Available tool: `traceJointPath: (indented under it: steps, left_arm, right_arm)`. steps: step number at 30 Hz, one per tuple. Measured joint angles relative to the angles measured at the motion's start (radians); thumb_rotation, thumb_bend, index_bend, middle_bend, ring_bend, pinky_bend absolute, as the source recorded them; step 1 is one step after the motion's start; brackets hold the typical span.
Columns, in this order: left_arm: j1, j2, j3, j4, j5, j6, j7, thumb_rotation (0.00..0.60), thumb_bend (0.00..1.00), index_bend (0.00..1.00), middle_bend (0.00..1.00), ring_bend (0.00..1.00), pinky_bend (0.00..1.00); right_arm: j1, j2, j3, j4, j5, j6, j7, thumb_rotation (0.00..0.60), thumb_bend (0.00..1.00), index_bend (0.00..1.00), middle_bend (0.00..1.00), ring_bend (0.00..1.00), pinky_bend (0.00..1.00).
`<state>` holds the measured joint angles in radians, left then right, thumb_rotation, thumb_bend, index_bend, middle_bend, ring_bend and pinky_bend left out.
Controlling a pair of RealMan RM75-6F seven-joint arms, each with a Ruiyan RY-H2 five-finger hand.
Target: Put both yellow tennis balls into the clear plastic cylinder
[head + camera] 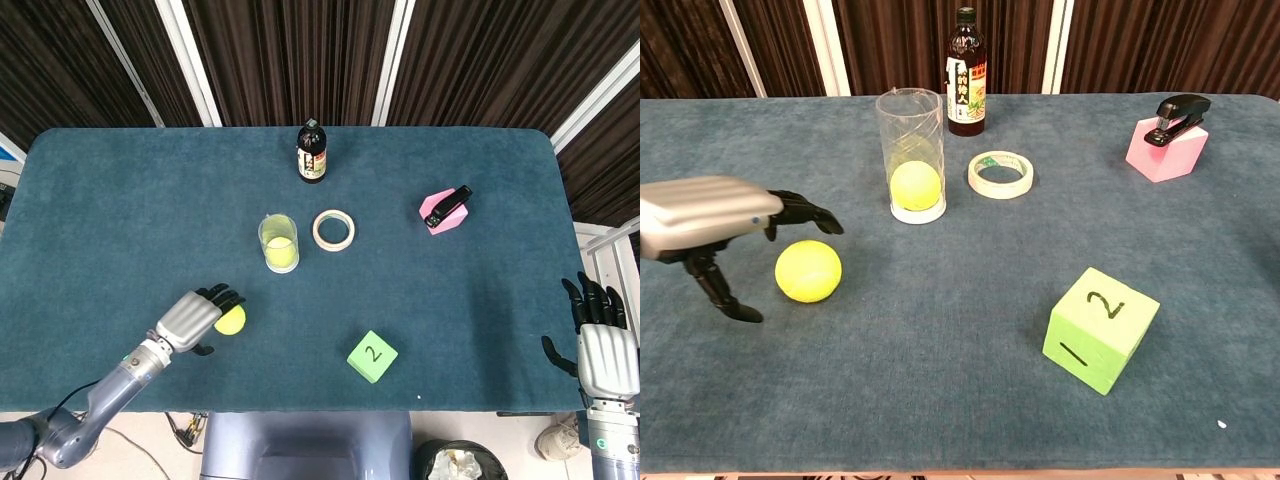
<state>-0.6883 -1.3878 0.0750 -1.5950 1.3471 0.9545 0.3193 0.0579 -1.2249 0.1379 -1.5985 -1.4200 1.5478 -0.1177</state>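
A clear plastic cylinder point(278, 241) point(910, 150) stands upright near the table's middle with one yellow tennis ball point(915, 186) at its bottom. The second yellow tennis ball point(231, 320) point(808, 271) lies on the cloth nearer the front left. My left hand point(196, 314) point(715, 220) hovers right beside and partly over this ball, fingers spread above it and thumb low at its left, holding nothing. My right hand point(604, 352) rests open off the table's right front corner, seen only in the head view.
A dark bottle point(312, 152) stands behind the cylinder, a tape roll point(333, 230) just right of it. A pink block with a black stapler point(443, 209) sits at the right. A green cube marked 2 point(372, 356) lies near the front edge.
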Motion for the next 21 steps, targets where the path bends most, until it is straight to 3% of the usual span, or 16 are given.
traceJointPath:
  steps: [21]
  left_arm:
    - [-0.018, -0.079, -0.037, 0.037, -0.063, -0.044, 0.141, 0.600, 0.19, 0.30, 0.38, 0.27, 0.49]
  right_arm:
    - [-0.001, 0.000, 0.004, -0.002, 0.010, -0.003, 0.000, 0.600, 0.35, 0.11, 0.03, 0.06, 0.01]
